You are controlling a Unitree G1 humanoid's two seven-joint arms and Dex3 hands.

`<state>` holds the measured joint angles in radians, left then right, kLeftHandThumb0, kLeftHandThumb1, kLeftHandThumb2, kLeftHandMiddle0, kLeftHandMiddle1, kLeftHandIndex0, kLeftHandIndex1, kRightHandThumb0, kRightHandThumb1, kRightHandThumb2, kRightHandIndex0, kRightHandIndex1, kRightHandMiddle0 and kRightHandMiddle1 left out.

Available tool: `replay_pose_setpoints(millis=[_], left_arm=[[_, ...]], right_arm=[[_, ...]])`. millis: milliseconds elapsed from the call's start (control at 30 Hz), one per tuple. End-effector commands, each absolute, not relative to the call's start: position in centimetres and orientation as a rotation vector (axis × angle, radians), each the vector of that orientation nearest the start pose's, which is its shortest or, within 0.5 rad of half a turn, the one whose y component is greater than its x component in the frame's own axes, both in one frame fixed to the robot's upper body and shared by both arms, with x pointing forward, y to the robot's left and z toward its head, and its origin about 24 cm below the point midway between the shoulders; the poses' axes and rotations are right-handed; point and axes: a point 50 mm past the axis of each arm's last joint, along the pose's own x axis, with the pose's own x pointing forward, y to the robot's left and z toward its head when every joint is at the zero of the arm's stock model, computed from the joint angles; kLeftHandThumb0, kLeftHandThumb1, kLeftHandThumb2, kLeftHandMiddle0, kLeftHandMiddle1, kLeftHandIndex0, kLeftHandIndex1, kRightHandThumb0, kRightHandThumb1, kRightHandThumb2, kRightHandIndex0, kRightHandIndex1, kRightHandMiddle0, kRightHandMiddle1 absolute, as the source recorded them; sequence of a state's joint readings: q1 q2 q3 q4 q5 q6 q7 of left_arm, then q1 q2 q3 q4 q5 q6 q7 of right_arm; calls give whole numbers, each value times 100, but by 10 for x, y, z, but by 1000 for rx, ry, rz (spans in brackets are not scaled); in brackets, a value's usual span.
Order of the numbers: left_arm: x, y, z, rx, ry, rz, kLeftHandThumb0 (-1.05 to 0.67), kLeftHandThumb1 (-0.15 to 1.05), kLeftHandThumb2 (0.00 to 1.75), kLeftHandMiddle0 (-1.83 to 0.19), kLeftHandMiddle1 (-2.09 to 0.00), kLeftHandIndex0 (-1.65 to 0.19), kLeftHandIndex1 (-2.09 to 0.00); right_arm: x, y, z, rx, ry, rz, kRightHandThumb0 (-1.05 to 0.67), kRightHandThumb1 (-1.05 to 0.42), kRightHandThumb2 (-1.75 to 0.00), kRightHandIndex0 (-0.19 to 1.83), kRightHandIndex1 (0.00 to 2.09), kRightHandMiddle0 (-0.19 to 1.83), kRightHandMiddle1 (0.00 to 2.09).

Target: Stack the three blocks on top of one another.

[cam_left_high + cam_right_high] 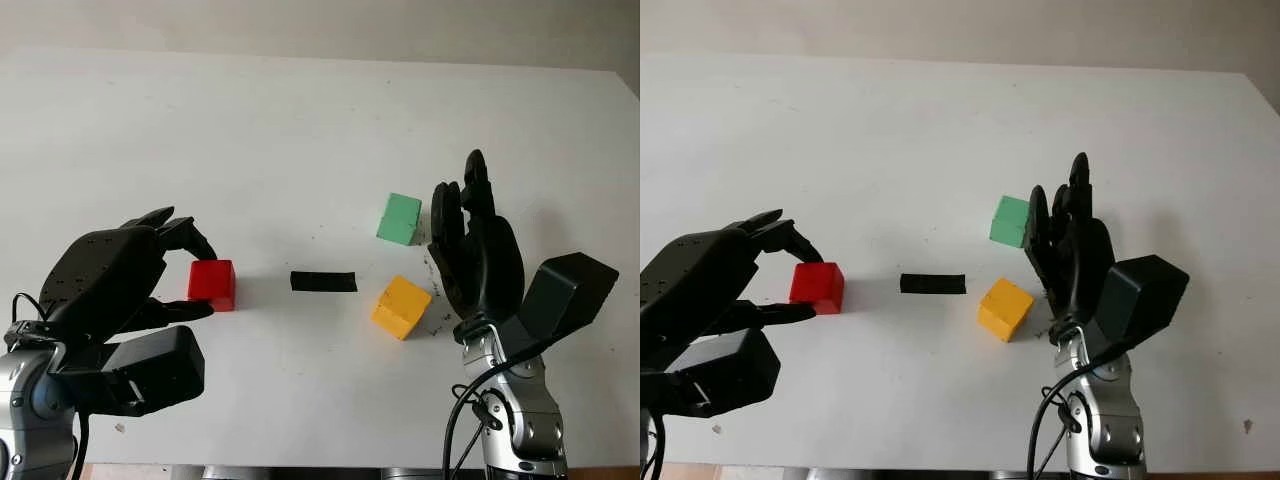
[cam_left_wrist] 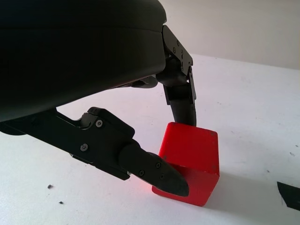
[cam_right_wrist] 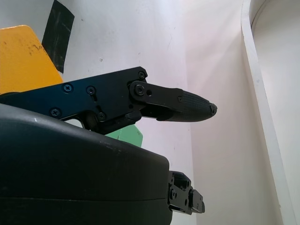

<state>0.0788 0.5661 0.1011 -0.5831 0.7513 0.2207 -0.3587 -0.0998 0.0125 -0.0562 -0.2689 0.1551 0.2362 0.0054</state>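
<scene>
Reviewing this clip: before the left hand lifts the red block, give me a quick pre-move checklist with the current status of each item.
1. Left hand fingers on both sides of the red block: ok.
2. Firm grip: cannot tell.
3. Red block sitting flat on the table: ok.
4. Yellow block and green block apart, unstacked: ok.
5. Right hand open, upright beside those two blocks, holding nothing: ok.
6. Black tape strip lying between red and yellow blocks: ok.

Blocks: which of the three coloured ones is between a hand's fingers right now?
The red block, over on the left. The left hand has its fingers closing around it on the table. The green block and yellow block sit free beside the open right hand.
</scene>
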Motion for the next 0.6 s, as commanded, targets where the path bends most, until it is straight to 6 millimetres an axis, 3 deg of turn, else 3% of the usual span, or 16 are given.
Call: replay_pose_setpoints(millis=[0, 267, 567], left_arm=[[221, 219, 158, 1266, -143, -34, -43, 92, 6, -30, -6, -38, -123], [222, 217, 158, 951, -249, -127, -43, 98, 6, -25, -5, -37, -122], [231, 199, 166, 811, -314, -256, -42, 94, 5, -23, -5, -47, -113]], right_arm=[[265, -151, 109, 155, -146, 21, -53, -105, -53, -19, 0, -19, 3], [264, -150, 109, 155, -142, 18, -54, -105, -52, -19, 0, -19, 4], [263, -147, 108, 134, -140, 12, -56, -105, -51, -19, 0, -19, 4]])
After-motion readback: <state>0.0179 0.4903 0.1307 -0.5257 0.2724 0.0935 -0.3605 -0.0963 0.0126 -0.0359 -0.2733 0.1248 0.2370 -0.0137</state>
